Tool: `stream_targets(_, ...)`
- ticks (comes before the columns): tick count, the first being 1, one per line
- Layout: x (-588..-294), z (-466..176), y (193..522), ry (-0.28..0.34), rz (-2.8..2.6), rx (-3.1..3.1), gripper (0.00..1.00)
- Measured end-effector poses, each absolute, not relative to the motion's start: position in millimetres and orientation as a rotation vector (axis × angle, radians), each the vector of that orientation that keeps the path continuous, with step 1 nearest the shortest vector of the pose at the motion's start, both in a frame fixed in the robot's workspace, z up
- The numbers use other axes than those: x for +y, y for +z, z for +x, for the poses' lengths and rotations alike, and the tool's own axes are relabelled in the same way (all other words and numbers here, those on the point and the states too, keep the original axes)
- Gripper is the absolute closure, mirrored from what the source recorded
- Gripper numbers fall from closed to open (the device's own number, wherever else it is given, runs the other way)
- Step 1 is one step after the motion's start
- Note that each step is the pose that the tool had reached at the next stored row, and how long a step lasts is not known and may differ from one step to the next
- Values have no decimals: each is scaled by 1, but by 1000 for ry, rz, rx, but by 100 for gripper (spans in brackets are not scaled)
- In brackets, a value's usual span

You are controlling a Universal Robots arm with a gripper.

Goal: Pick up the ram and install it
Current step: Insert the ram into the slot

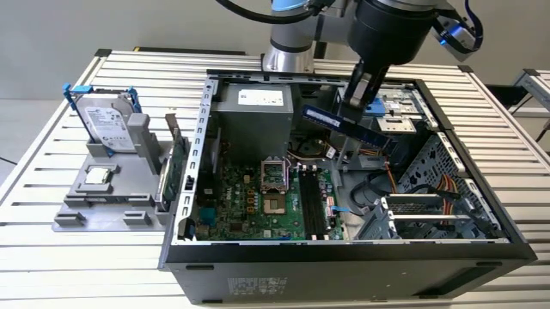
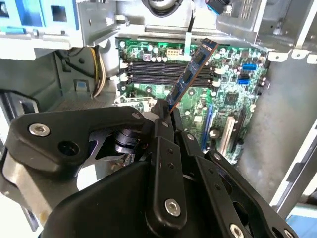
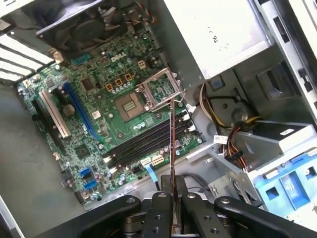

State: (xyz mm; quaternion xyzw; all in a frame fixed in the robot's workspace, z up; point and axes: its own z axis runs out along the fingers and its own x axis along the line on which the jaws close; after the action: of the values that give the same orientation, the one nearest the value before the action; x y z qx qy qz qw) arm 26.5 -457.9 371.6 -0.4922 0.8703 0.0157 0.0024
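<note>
pick-up done: gripper (image 2: 164, 113) clamped on the ram (image 2: 191, 73), gripping it near the middle, stick in the air over the open computer case (image 1: 206, 129), well above the motherboard (image 3: 99, 104)

install not done: the long black memory slots (image 3: 142, 144) lie bare, none holds a stick. ram is apart from them and tilted in the exterior view, so lining up and seating are left, by my reading

hard to make out: where the pads meet the stick, hidden by the gripper's own body in both wrist views; slot end latches, too small to tell open or closed; in the first wrist view the ram is edge-on, a thin line
</note>
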Motion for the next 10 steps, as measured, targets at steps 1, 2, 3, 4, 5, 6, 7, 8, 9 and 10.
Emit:
stream_targets(1,-458,26,372,49,-1518,2744,100)
stream_targets(2,-458,26,372,49,-1494,2757,100)
stream_targets(3,-458,26,372,49,-1468,2771,100)
stream_targets(4,-458,26,372,49,-1442,2784,100)
stream_targets(5,-458,26,372,49,-1418,2796,100)
stream_targets(6,-458,26,372,49,-1391,2809,100)
stream_targets(7,-458,26,372,49,-1365,2821,100)
stream_targets(8,-458,26,372,49,-1339,2834,100)
stream_targets(9,-458,26,372,49,-1315,2845,100)
stream_targets(10,-458,26,372,48,-1287,2857,100)
